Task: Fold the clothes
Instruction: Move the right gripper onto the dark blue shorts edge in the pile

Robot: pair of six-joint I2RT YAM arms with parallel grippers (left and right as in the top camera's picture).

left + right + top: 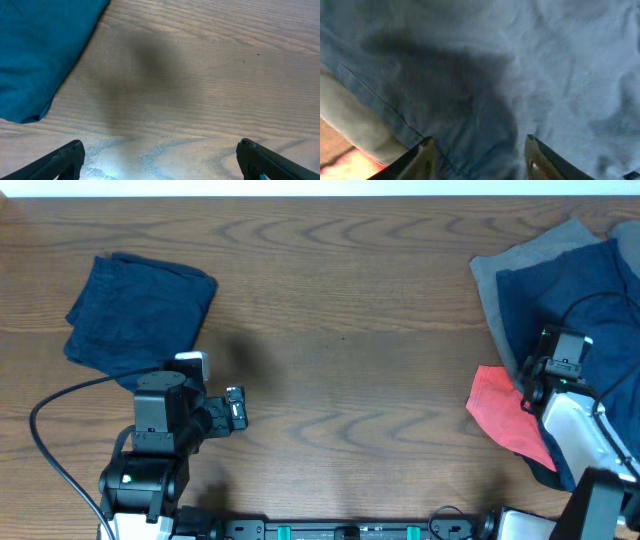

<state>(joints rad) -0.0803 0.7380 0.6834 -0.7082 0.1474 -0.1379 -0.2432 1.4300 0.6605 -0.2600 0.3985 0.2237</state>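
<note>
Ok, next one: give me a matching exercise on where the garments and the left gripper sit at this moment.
Things:
1. folded navy garment
2. grey garment
3. red garment
4. left gripper

Places or states:
A. open above bare wood
B. sticking out at the heap's near side
C. lying alone at the far left of the table
D. under the heap's navy garment, far right

Pairs: 1-C, 2-D, 3-B, 4-A

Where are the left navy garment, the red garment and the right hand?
Left navy garment (pixel 140 315): overhead view, cloth centre.
Red garment (pixel 505 418): overhead view, visible middle.
Right hand (pixel 479 152): right wrist view, between fingertips.
</note>
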